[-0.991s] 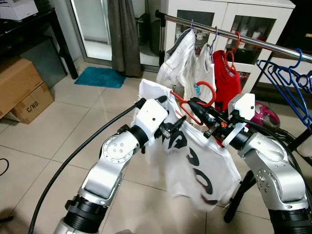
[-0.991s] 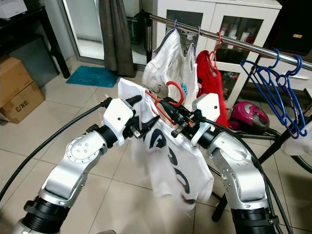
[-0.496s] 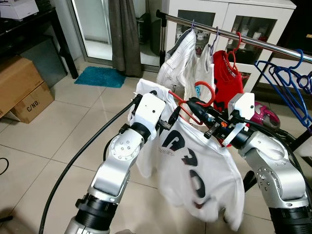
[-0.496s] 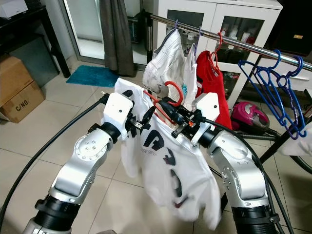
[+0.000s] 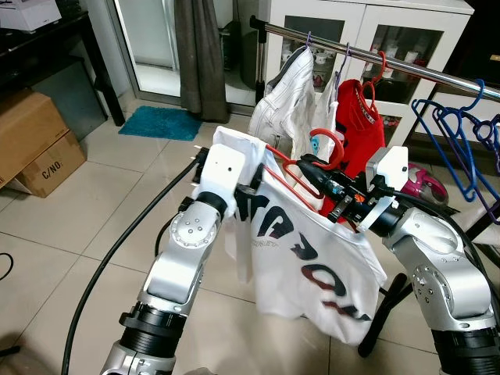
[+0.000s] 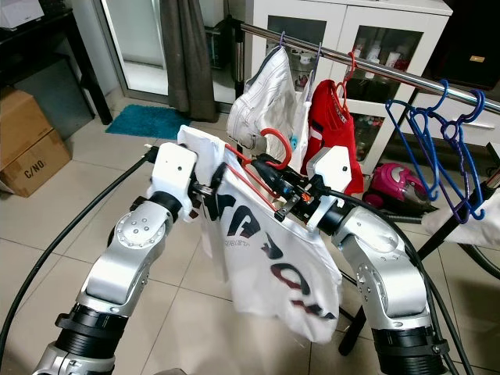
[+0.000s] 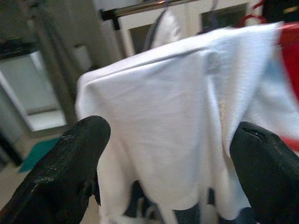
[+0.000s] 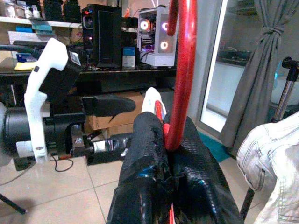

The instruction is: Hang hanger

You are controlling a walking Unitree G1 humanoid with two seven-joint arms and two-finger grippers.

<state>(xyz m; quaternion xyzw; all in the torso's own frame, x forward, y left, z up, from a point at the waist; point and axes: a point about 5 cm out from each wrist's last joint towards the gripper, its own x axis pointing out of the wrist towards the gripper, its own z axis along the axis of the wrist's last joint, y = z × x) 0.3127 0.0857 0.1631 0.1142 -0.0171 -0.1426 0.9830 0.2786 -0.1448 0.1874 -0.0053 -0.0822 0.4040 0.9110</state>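
Hung clothes are crowding the rail ahead, blue hangers (empty) are blocking farther right; bare rail between them is staying passable.

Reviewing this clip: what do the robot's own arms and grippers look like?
Both arms are silver metal with round bolted joint housings and black ribbed collars near the base. White angular housings sit at the wrists. A thick black cable loops along the left arm. The left gripper and right gripper have long matte black fingers; the right wrist shows exposed wiring.
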